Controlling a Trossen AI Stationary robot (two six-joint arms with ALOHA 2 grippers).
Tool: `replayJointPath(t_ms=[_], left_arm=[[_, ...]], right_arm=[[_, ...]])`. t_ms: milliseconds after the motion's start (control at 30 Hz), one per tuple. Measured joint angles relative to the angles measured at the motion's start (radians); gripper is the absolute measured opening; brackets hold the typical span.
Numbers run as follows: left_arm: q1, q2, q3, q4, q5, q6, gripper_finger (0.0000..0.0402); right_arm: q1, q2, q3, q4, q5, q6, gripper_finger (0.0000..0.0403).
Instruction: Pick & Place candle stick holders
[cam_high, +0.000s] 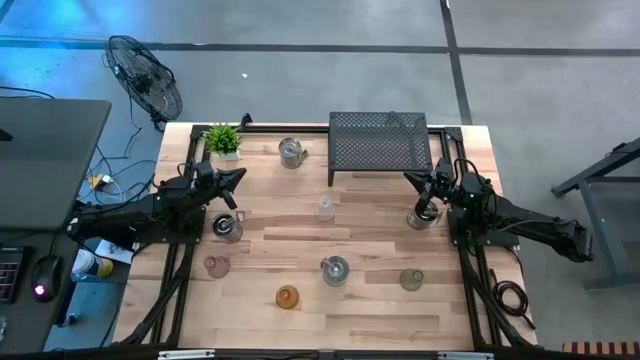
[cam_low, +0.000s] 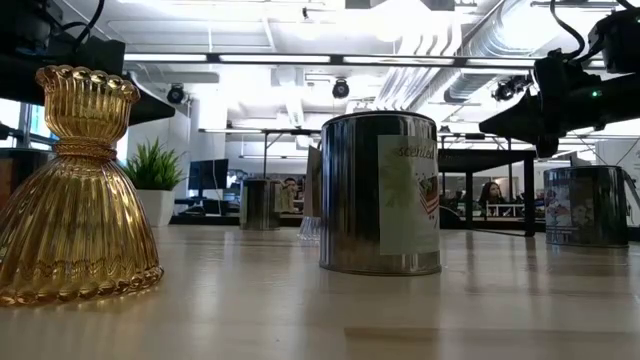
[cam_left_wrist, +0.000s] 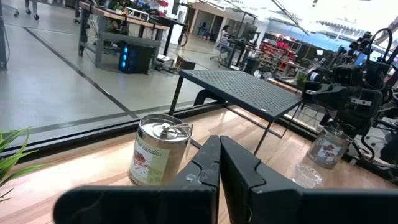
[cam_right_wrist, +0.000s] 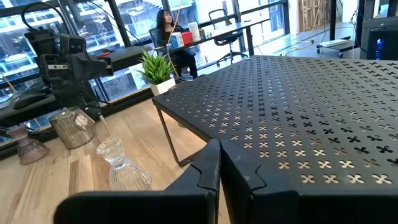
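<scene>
With both end effectors pinched shut and empty, the right end effector (cam_high: 433, 186) by the rack (cam_high: 380, 148) should spread wide, then drop straight over the holder (cam_high: 421, 217) beside it.

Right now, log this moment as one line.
left gripper: shut, empty, above tin | right gripper: shut, empty, by rack | holders on table: untouched

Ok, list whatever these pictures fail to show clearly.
1. High view: the right arm overlaps the silvery holder, so whether they touch cannot be judged.
2. Low view: the amber holder is cut off by the picture's left edge.
3. Right wrist view: the rack is cut off by the picture's edge.
4. High view: the greenish holder is too small to tell its shape.
</scene>
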Motion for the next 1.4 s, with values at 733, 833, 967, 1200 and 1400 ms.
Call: replayJointPath(t_ms=[733, 833, 967, 1200, 1400], left_arm=[[0.000, 0.000, 0.000, 0.000, 0.000, 0.000, 0.0001], [0.000, 0.000, 0.000, 0.000, 0.000, 0.000, 0.0001], [0.000, 0.000, 0.000, 0.000, 0.001, 0.000, 0.0001], [0.000, 0.000, 0.000, 0.000, 0.001, 0.000, 0.0001], [0.000, 0.000, -0.001, 0.008, -0.001, 0.000, 0.0001]], right_arm=[[0.001, 0.008, 0.049, 0.467, -0.001, 0.095, 0.0001], [0.022, 0.037, 0.159, 0.349, -0.035, 0.047, 0.0001], [0.069, 0.129, 0.361, -0.016, 0.051, 0.013, 0.0000], [0.218, 0.370, 0.622, -0.536, 0.199, 0.173, 0.0000], [0.401, 0.532, 0.711, -0.822, 0.266, 0.419, 0.0000]])
